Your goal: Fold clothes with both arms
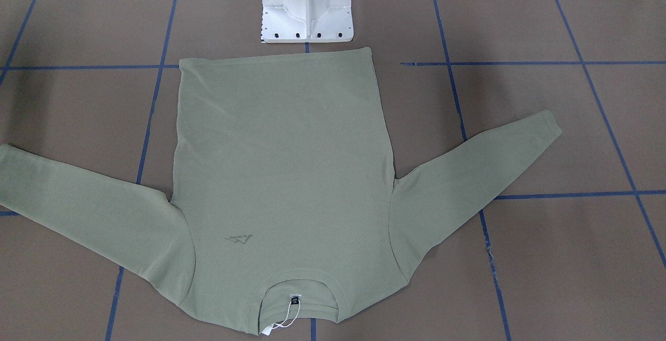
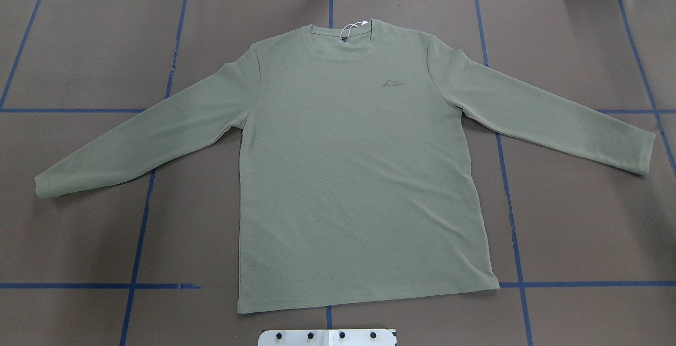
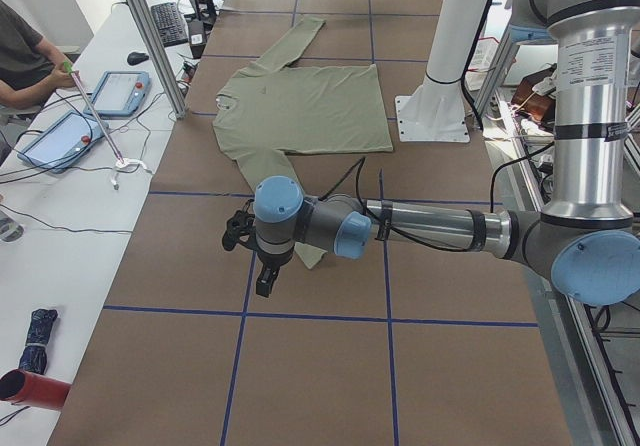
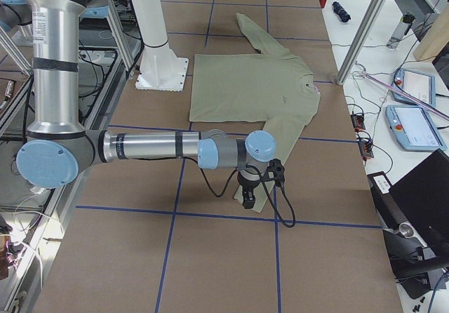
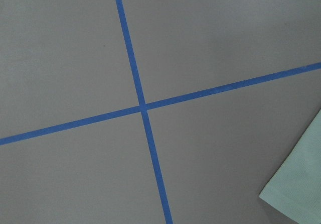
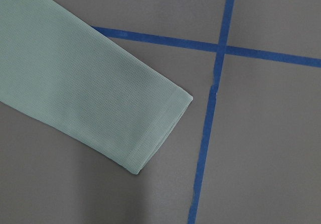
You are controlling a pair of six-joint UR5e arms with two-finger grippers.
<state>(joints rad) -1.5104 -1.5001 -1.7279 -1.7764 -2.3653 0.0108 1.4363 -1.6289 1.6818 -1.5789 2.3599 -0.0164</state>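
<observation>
1. From across the worktop (image 1: 572, 122), the shirt (image 1: 281, 174) lay flat and front up with both sleeves spread. Neither gripper showed in this view. The loose hang tag (image 1: 285, 321) at the collar could get trapped inside a fold.
2. From overhead, the two sleeves slanted at different angles. I judged that mirrored pulls by the two arms might leave the fold crooked.
3. From the left end, the left gripper (image 3: 266, 284) hung well above the worktop, with the nearer cuff just beside it and the shirt's body well beyond. I could not tell how far open it was or whether it held anything.
4. From the right end, the right gripper (image 4: 248, 199) hung over the other cuff's tip. Its opening and hold were likewise impossible to judge.
5. The left wrist camera saw mostly bare worktop, with only a corner of the left cuff (image 5: 298, 186) at the edge. A straight drop would likely miss the cloth and pinch bare worktop.
6. Below the right wrist camera, the right cuff (image 6: 155, 128) lay fuller in view. A shallow pinch might take only the top layer, so the sleeve would slip or drag the body askew.
</observation>
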